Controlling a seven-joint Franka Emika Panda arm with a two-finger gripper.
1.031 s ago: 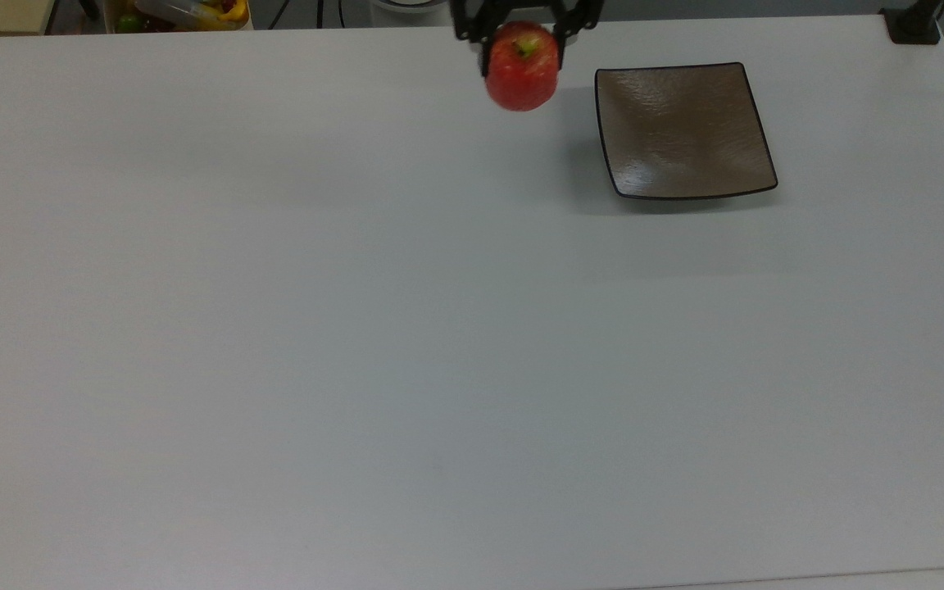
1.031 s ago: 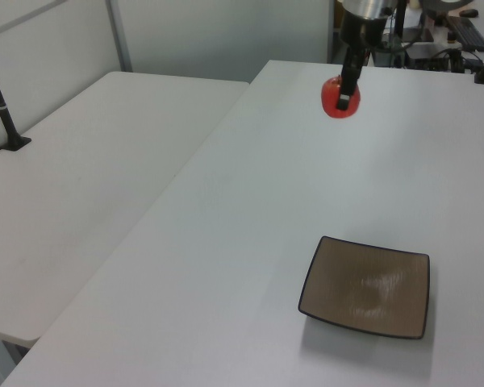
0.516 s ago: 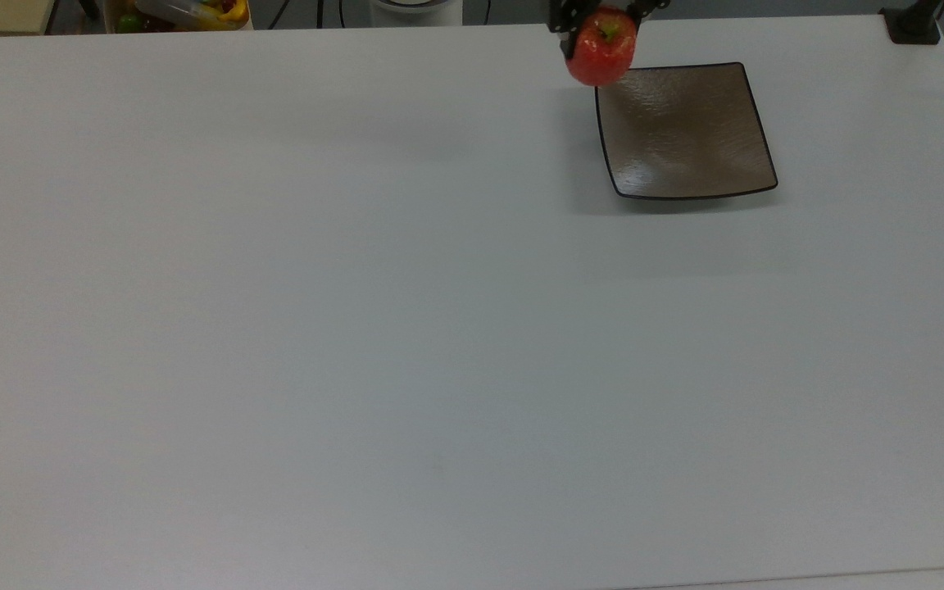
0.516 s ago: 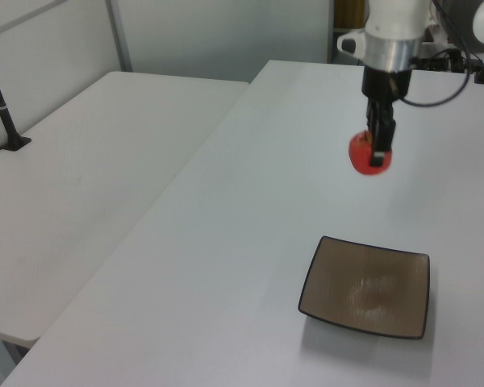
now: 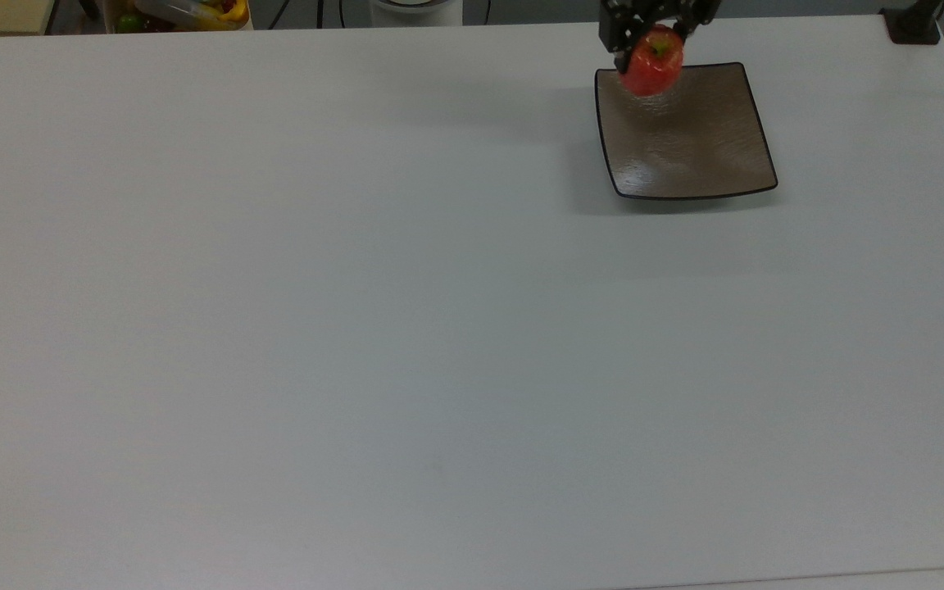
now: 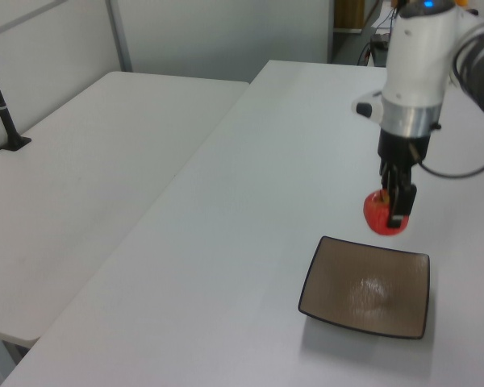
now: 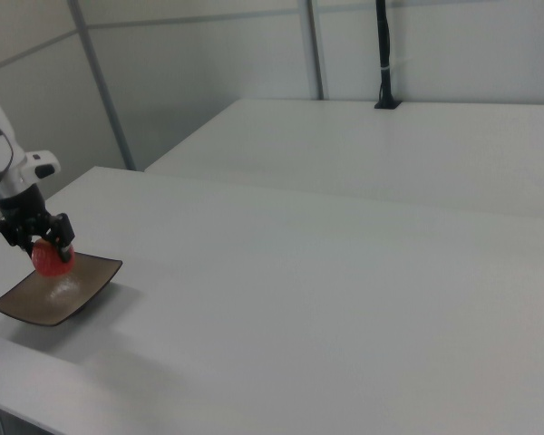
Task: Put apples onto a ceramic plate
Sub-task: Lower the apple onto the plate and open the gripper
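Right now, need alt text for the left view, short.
A white robot arm's gripper holds a red apple in the air just past the far edge of a square brown plate, which sits bare on a white table. A second white table adjoins on the left view's left.

Lab (white tables (image 6: pixel 105 145), partition walls (image 7: pixel 208 82))

The gripper (image 5: pixel 654 49) carried the apple (image 5: pixel 651 70) rightward in the top view and lower, reaching above the ceramic plate's (image 5: pixel 689 156) far-left corner.
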